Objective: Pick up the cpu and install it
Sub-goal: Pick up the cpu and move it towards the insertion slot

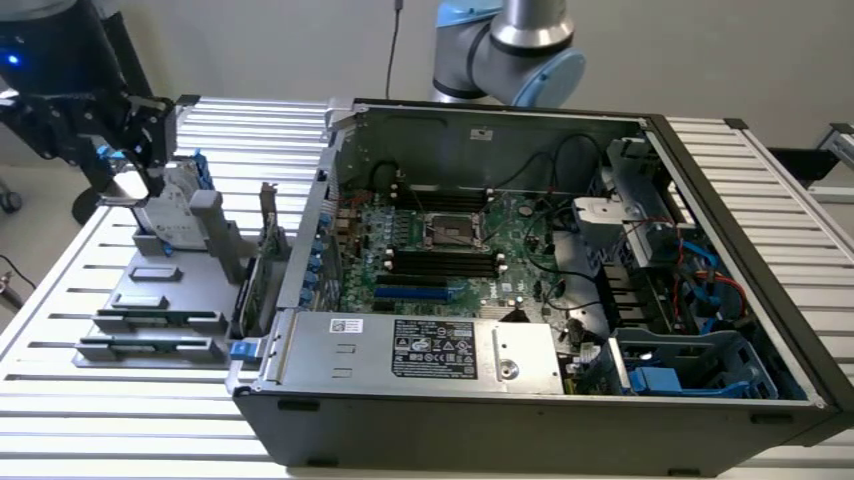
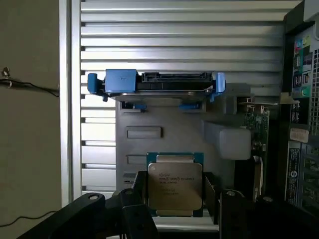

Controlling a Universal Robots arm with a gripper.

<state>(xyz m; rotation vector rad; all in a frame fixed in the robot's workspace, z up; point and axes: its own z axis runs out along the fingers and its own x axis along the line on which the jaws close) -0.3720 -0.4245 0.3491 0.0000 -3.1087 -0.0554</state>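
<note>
So the cpu (image 2: 174,185) is a flat square chip with a dull silver metal lid, a few lines of small print near one edge and a thin teal-green rim peeking out around it. It sits right between the two dark fingers (image 2: 141,193) of the pincer (image 2: 175,194), one finger against each side, so as far as I can see the pincer is clamped on the chip, with a fairly wide gap because the chip itself is wide.

Under it is a grey holder plate (image 2: 184,134) with a couple of shallow rectangular slots. A silver hard drive in a blue bracket (image 2: 157,83) stands on that same plate, well apart from the chip.

All of it rests on a counter (image 1: 80,400) of ribbed aluminium slats. In the exterior view the holder is on the exterior view's left, and an open computer case (image 1: 534,425) fills the middle. You can see the green motherboard (image 1: 441,255), its bare socket (image 1: 454,232) and a labelled grey power supply box (image 1: 427,350). Behind the case is the arm's blue-grey joint (image 1: 514,50) against a plain pale wall.
</note>
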